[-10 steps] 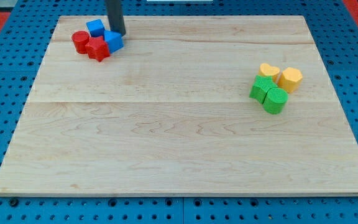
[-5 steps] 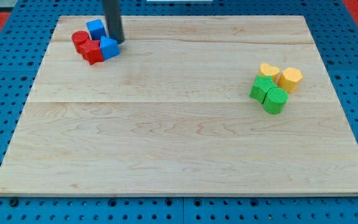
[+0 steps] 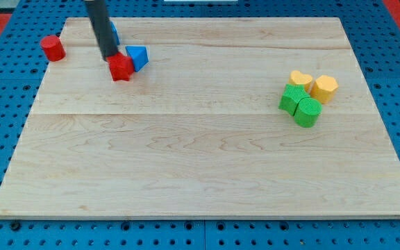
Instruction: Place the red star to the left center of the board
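The red star (image 3: pixel 121 68) lies near the board's top left. My tip (image 3: pixel 108 57) stands against the star's upper left side. A blue triangular block (image 3: pixel 138 57) touches the star on its right. Another blue block (image 3: pixel 112 32) is mostly hidden behind the rod. A red cylinder (image 3: pixel 52 48) sits at the board's far left edge, near the top.
At the view's right sit two green blocks (image 3: pixel 300 105) touching a yellow heart (image 3: pixel 299 78) and a yellow block (image 3: pixel 323 88). The wooden board (image 3: pixel 207 173) lies on a blue pegboard.
The rod moved left through the cluster. The red cylinder slid left to the board's edge. The red star and blue triangular block shifted slightly right and down, apart from the other blue block.
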Controlling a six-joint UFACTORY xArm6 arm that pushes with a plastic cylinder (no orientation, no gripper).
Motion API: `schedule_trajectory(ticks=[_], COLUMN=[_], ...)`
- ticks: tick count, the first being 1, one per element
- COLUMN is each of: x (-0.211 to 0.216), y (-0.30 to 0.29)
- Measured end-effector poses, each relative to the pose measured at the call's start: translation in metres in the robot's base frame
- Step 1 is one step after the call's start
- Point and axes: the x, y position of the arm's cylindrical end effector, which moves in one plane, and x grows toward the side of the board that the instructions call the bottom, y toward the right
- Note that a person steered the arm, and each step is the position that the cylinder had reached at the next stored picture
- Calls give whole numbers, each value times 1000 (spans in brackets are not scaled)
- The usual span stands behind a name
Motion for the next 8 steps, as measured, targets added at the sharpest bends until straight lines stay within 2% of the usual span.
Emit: schedule_trajectory(ticks=[1, 2, 5, 6, 8], x=[-27, -36, 0, 4, 4], y=[40, 85, 164, 153, 14])
